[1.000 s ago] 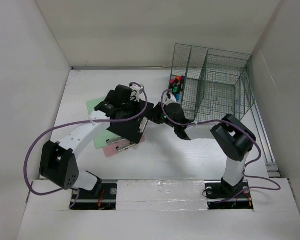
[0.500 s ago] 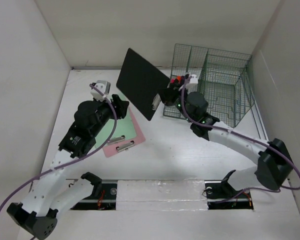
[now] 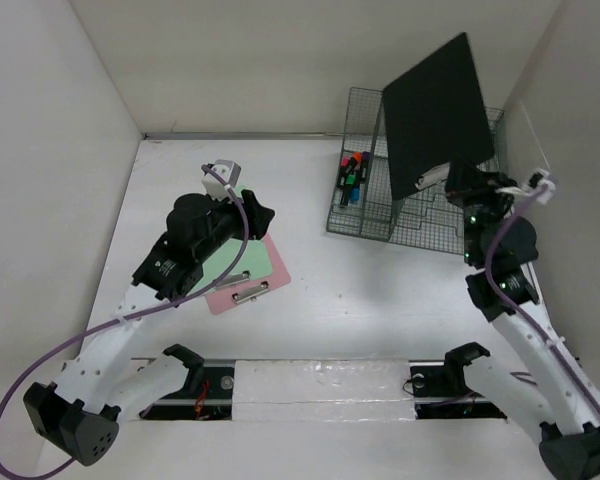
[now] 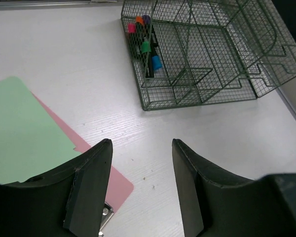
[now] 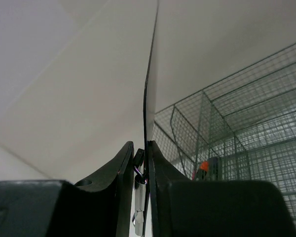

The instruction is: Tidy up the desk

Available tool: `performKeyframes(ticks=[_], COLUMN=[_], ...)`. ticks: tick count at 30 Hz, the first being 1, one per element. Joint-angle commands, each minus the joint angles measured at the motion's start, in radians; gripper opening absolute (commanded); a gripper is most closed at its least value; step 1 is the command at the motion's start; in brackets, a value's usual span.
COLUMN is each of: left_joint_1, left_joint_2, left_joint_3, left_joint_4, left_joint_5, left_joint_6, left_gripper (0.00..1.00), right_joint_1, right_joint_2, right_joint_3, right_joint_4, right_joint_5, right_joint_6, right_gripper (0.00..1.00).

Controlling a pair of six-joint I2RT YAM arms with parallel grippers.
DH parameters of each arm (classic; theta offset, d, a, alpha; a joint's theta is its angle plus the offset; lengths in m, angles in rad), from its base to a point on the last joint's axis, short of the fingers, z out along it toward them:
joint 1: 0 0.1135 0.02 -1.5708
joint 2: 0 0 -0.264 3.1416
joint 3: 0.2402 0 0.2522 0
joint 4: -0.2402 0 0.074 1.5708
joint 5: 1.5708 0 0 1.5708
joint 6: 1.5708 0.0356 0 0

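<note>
most of the pink clipboard [image 3: 271, 264] under a green sheet [image 3: 232, 262], perhaps another clipboard

Past my black left pincer [image 4: 140, 144] I see a plain black flat board [image 3: 435, 110], a dark green grid-mesh wire rack [image 4: 202, 59], multicoloured marker caps [image 4: 144, 34], a mint-green sheet [image 4: 19, 133] over a pink clipboard [image 4: 119, 186], and the white matte surface [image 4: 64, 54].

The space is enclosed by a plain white left wall [image 3: 50, 150], back wall [image 3: 260, 60] and right wall [image 3: 575, 200], and is evenly lit.
</note>
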Motion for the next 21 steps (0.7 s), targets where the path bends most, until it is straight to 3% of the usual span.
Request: performKeyframes(ticks=[1, 5, 9, 15, 21], left_joint_1=[0.003, 0.003, -0.006, -0.006, -0.006], left_joint_2=[-0.043, -0.034, -0.011, -0.017, -0.003], left_joint_3=[0.0, 0.002, 0.005, 0.006, 0.011], left_joint_4=[0.058, 0.057, 0.051, 0.048, 0.046], left_joint_5=[0.039, 0.059, 0.068, 0.054, 0.061], left_joint_6=[-0.019, -0.022, -0.022, -0.016, -0.016], left_gripper=[0.48, 0.47, 0.47, 0.48, 0.48], right_joint_1=[-0.093, -0.208, -0.329, -0.441, -0.478], right_joint_2=[-0.106, -0.195, -0.134, -0.066, -0.062], right_joint_3=[-0.137, -0.32, -0.385, -0.408, -0.416], right_joint_4=[0.055, 0.166, 0.314, 0.33, 0.293], right_joint_5=[0.072, 0.064, -0.051, -0.105, -0.115], right_joint_6=[0.212, 0.413, 0.556, 0.597, 0.597], right_gripper=[0.0, 0.0, 0.0, 0.0, 0.0])
